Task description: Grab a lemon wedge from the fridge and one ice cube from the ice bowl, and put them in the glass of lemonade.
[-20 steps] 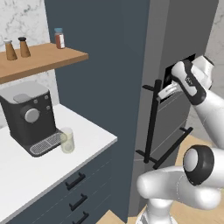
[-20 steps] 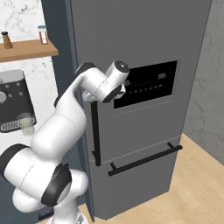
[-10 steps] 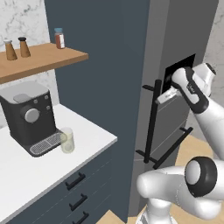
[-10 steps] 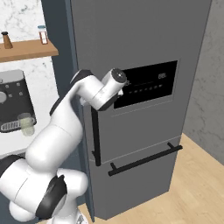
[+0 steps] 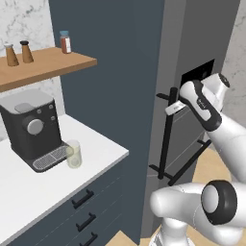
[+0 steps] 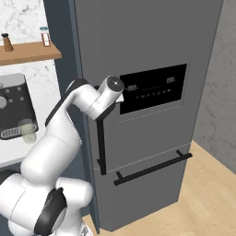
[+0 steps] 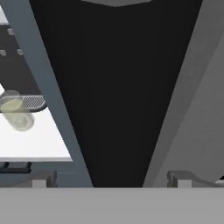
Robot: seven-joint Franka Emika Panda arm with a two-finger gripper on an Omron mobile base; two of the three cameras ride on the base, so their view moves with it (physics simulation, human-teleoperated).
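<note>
The grey fridge (image 6: 147,41) stands with its doors closed, its black display panel (image 6: 152,87) facing me. My gripper (image 5: 173,107) sits at the upper part of the vertical black bar handle (image 5: 165,139). In the hand view the handle (image 7: 116,87) runs up between my gripper's (image 7: 111,179) widely spread fingertips (image 7: 43,178), so it is open and straddling the bar. The glass of lemonade (image 5: 73,153) stands on the white counter beside the coffee machine, also in the hand view (image 7: 17,114). The lemon wedge, ice cube and ice bowl are out of view.
A black coffee machine (image 5: 31,127) stands on the white counter (image 5: 48,187). A wooden shelf (image 5: 45,62) with shakers and a jar hangs above. A tall dark blue cabinet (image 5: 115,72) stands against the fridge's left side. A lower horizontal handle (image 6: 152,168) crosses the fridge drawer.
The hand has moved from in front of the display panel left and slightly down to the vertical fridge handle. The fridge stays closed.
</note>
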